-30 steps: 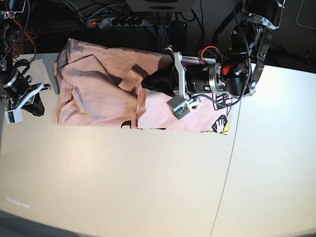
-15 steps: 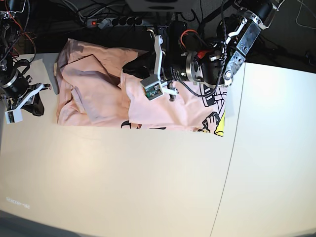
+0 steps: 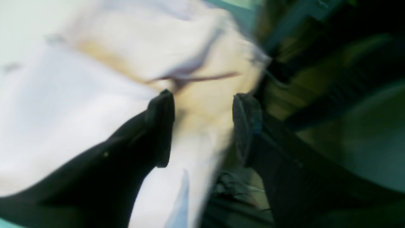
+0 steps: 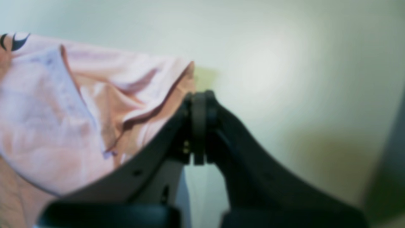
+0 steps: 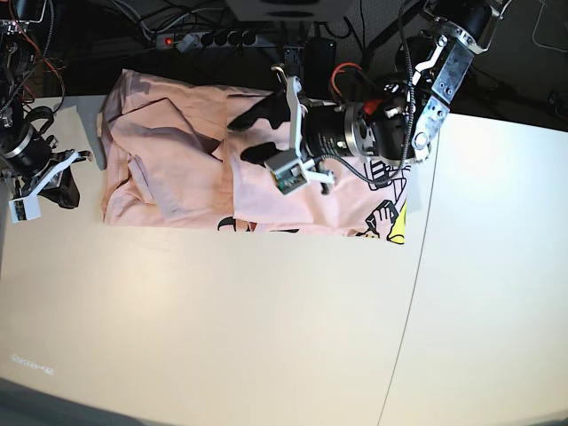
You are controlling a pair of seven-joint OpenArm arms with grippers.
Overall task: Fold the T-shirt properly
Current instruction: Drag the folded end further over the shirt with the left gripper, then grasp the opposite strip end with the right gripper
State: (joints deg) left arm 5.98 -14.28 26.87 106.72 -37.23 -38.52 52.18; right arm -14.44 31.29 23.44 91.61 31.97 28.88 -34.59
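Observation:
The pale pink T-shirt (image 5: 177, 160) lies crumpled along the table's far edge, with black lettering and a yellow graphic (image 5: 395, 226) at its front right hem. My left gripper (image 5: 251, 133) hovers over the shirt's middle, open, with a folded-over flap under it. In the blurred left wrist view the left gripper (image 3: 202, 126) shows a wide gap with the T-shirt (image 3: 95, 95) behind it and nothing pinched. My right gripper (image 5: 67, 189) hovers shut and empty above the table, left of the shirt. In the right wrist view the right gripper (image 4: 199, 104) sits beside a corner of the T-shirt (image 4: 79, 104).
A power strip (image 5: 200, 38) and cables lie behind the table's far edge. A grey flat piece (image 5: 98, 138) sits at the shirt's left side. A seam (image 5: 413, 275) runs down the white table (image 5: 222, 319).
The left arm carried a flap of the shirt leftward over the middle, then its gripper opened and let the cloth go. The right arm has not moved.

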